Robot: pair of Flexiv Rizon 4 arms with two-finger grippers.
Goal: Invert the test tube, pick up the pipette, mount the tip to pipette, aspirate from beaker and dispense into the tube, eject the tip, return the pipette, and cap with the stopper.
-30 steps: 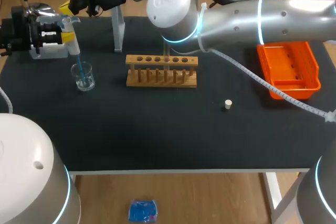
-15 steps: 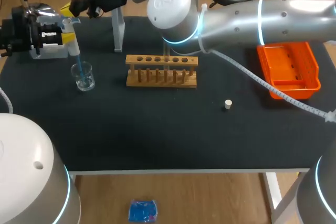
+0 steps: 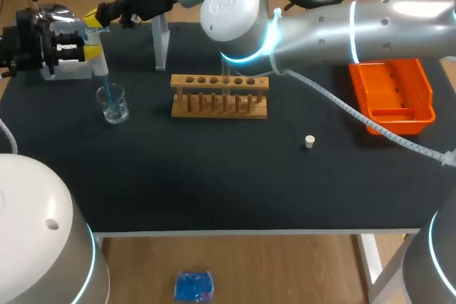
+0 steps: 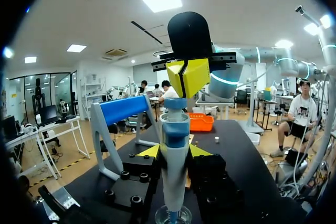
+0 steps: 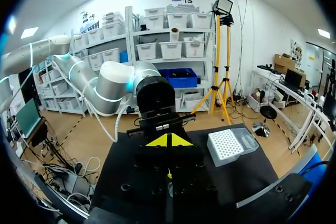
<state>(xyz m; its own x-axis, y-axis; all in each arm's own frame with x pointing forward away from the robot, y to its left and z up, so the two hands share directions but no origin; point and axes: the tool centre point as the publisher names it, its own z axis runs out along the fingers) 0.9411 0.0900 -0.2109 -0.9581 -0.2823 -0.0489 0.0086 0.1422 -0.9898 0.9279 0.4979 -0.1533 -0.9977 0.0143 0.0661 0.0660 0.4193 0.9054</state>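
My left gripper is shut on the white and blue pipette, which it holds upright at the table's far left. The pipette's blue tip reaches down into the glass beaker. In the left wrist view the pipette stands between my left gripper's fingers, over the beaker. My right arm reaches across from the right; its shut gripper hangs just over the pipette's plunger. I cannot tell whether they touch. A clear tube stands in the wooden rack. The white stopper lies right of the rack.
The pipette stand rises behind the rack, near my right arm's wrist. An orange tray sits at the right edge. The right wrist view shows a white tip box beside the left gripper's dark body, under the shut right gripper.
My right gripper has moved a little down and toward the pipette's top. The left gripper, pipette and beaker have stayed in place.
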